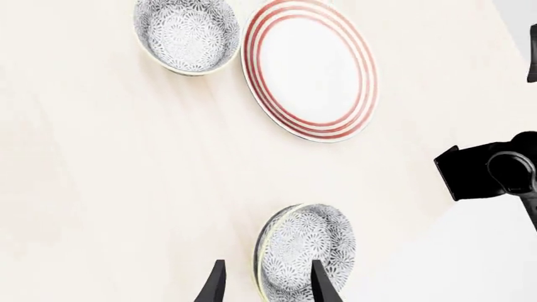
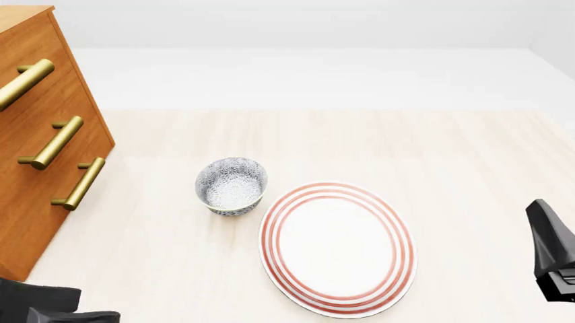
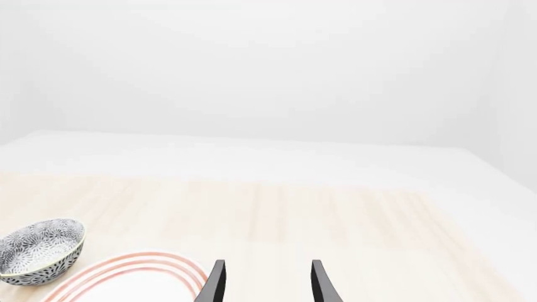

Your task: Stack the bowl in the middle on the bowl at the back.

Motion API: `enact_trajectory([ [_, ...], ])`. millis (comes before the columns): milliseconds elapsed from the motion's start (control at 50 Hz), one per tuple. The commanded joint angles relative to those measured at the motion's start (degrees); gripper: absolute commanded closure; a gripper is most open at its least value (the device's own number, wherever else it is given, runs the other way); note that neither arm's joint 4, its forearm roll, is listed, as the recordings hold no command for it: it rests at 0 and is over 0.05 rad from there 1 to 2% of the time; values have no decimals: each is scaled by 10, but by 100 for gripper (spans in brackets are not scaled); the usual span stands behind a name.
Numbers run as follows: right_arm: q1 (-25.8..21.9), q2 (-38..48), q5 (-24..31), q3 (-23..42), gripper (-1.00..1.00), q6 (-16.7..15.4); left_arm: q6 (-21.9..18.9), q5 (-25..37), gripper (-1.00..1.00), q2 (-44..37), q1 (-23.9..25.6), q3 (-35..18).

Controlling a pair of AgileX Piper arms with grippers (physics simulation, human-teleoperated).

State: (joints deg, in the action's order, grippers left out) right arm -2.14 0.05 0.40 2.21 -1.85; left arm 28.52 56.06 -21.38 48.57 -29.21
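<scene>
The bowl at the back (image 2: 231, 185), speckled grey-black and rather deep, stands on the table left of the plate; it also shows in both wrist views (image 1: 186, 34) (image 3: 42, 251). The bowl in the middle (image 1: 290, 245), same pattern with a cream rim, appears only in the left wrist view. It looks tilted and lies close to the table's near edge. My left gripper (image 1: 268, 286) is open right over it, and one fingertip (image 1: 323, 283) overlaps its inside; I cannot tell whether they touch. My right gripper (image 3: 268, 283) is open, holds nothing, and points across the table.
A large white plate with red rings (image 2: 337, 245) lies right of the back bowl. A wooden drawer cabinet with brass handles (image 2: 45, 134) stands along the table's left side. The right arm (image 2: 553, 252) sits at the right edge, the left arm (image 2: 45, 306) at bottom left.
</scene>
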Motion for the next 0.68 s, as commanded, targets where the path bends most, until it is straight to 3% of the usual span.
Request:
enact_trajectory([
  [20, -4, 0, 20, 27, -100, 1, -39, 95, -100, 83, -72, -86],
  [160, -26, 0, 80, 93, -100, 14, -48, 136, -100, 115, -107, -136],
  [220, -32, 0, 108, 123, -100, 16, -63, 138, -100, 122, -145, -167],
  [380, -25, 0, 188, 206, -100, 22, -75, 138, -100, 151, -192, -194],
  [560, -17, 0, 253, 268, -100, 23, -51, 138, -100, 193, -228, -225],
  [660, -11, 0, 279, 299, -100, 29, -58, 138, -100, 213, -249, -244],
  [680, -9, 0, 281, 301, -100, 29, -43, 138, -100, 214, -253, -255],
])
